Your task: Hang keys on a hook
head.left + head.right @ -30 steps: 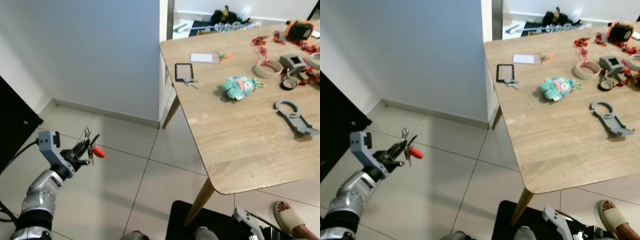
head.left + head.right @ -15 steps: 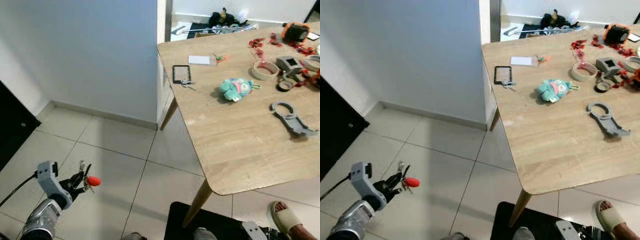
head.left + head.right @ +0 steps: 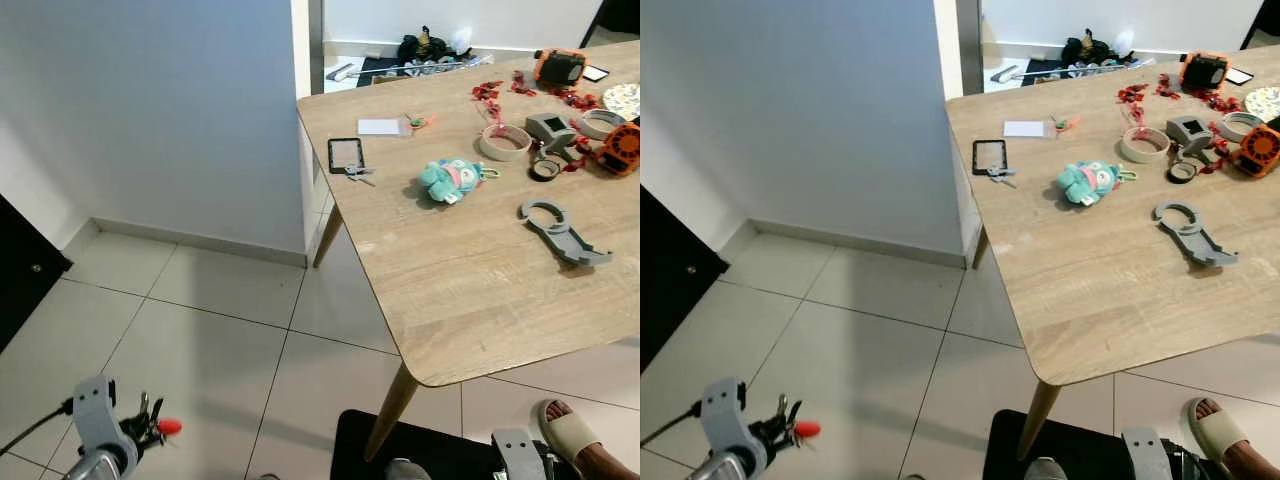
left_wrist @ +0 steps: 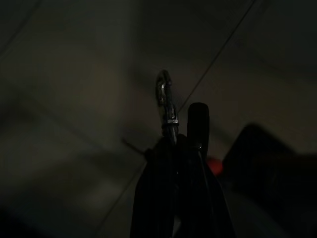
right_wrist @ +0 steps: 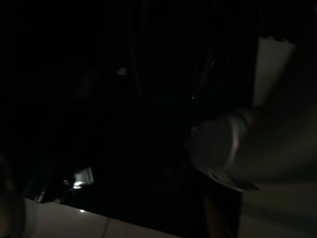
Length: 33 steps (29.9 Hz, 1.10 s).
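- Left gripper hanging low over pale floor tiles, well to the left of and below the light wooden table, black fingers closed together on a small bunch of keys with a red tag and a silver carabiner clip.
- Keys sticking out past the fingertips, red tag pointing toward the table side; in the dim left wrist view, silver carabiner standing up beside one black finger, red tag glowing faintly just behind.
- Right gripper idling at the lower edge under the near corner of the table; cannot tell how far its fingers are spread, right wrist view being too dark.
- Lying on the table: black-framed phone near the far left edge, white card just beyond it, teal plush toy toward the middle, roll of beige tape, grey plastic clamp part, orange-and-black devices and red scraps toward the far right.
- Standing left of the table: plain white wall, meeting the tiles at a skirting board.
- Showing below the table's near right edge: a person's foot in a beige sandal.
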### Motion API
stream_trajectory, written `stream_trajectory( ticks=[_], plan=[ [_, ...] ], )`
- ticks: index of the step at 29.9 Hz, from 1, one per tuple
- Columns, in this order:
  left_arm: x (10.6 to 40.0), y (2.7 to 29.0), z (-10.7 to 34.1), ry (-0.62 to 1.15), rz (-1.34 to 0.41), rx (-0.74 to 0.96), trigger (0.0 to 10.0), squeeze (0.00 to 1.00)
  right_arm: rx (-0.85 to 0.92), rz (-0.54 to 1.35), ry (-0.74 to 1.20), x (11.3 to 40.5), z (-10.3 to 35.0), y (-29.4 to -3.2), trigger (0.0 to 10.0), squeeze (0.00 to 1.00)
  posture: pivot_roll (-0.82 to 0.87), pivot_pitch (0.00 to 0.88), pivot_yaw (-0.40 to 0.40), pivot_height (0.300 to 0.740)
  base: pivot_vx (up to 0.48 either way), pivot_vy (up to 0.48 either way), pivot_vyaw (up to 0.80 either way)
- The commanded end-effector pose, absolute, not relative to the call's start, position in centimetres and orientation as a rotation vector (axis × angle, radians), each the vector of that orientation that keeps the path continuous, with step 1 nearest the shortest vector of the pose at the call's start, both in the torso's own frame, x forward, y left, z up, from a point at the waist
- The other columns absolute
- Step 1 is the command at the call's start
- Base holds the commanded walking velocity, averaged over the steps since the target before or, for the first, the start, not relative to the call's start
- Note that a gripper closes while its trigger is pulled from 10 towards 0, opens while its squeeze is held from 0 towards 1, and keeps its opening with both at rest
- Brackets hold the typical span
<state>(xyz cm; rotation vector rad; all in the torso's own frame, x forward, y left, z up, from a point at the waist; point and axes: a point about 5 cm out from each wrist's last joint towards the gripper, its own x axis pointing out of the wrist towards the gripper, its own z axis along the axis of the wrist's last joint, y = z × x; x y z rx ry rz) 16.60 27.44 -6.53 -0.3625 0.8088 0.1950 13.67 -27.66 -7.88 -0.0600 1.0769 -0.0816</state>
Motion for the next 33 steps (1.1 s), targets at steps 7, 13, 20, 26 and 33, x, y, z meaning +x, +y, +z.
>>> stream_trajectory(
  ticks=[7, 13, 20, 26, 33],
  plan=[
    [13.8, 25.1, -8.7, 0.96, 0.23, -0.37, 10.0, 0.0, -0.062, -0.102, 1.09, 13.0, -8.7, -26.5, 10.0, 0.0, -0.09, 0.113, 0.107, 0.74, 0.0, 0.0, 0.0],
    [14.2, 23.6, -9.0, 0.968, 0.196, -0.364, 10.0, 0.0, -0.068, -0.102, 1.122, 12.5, -9.1, -25.8, 10.0, 0.0, -0.09, 0.106, 0.104, 0.74, 0.0, 0.0, 0.0],
    [13.9, 23.1, -9.2, 0.996, 0.161, -0.339, 10.0, 0.0, 0.044, -0.05, 1.121, 12.5, -9.4, -24.6, 10.0, 0.0, -0.08, 0.102, 0.106, 0.74, 0.0, 0.0, 0.0],
    [13.7, 22.8, -9.4, 1.01, 0.151, -0.329, 10.0, 0.0, 0.064, -0.013, 1.129, 12.4, -9.6, -24.1, 10.0, 0.0, -0.08, 0.101, 0.101, 0.74, 0.0, 0.0, 0.52],
    [13.6, 22.2, -9.6, 1.026, 0.123, -0.331, 10.0, 0.0, 0.077, -0.043, 1.153, 12.0, -9.7, -24.1, 10.0, 0.0, -0.09, 0.098, 0.1, 0.74, 0.0, 0.0, 0.09]
  ],
)
